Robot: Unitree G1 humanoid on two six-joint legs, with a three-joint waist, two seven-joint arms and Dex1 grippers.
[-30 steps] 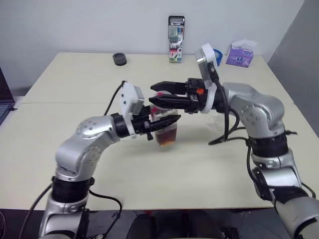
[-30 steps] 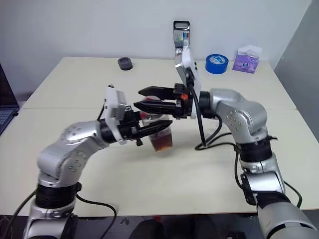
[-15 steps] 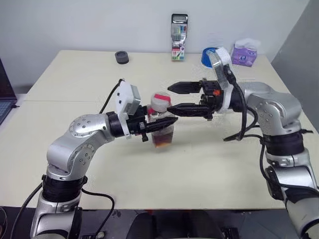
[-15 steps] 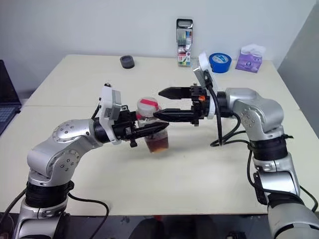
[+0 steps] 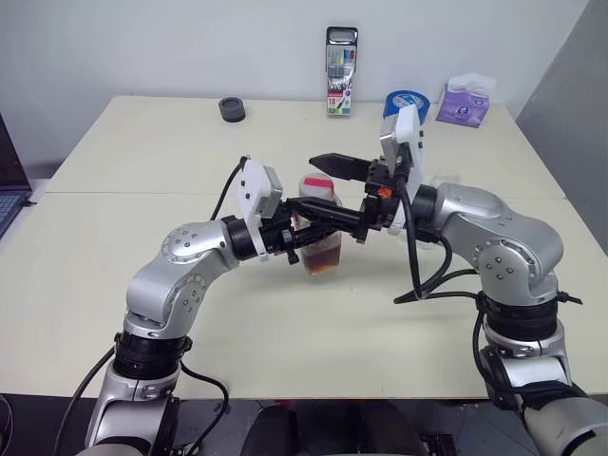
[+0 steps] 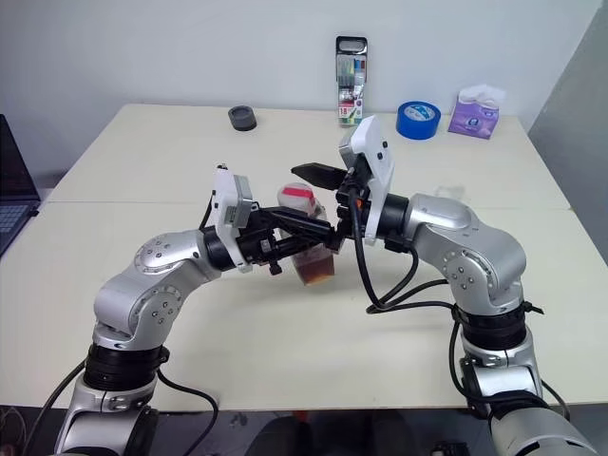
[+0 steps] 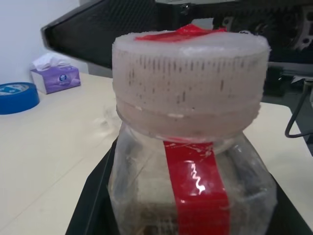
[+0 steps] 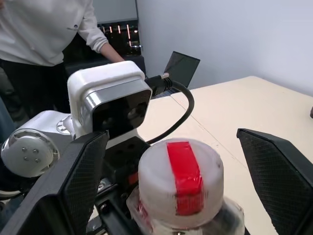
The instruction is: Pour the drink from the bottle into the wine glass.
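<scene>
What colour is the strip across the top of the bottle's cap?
Red, on a whitish cap; it shows best in the right wrist view.

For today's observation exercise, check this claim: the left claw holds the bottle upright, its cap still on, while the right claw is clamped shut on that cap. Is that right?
One thing is wrong: the right claw is not clamped on the cap. The right wrist view shows its fingers spread wide on either side of the cap, apart from it. The rest holds: the left claw holds the bottle upright, cap still on.
</scene>
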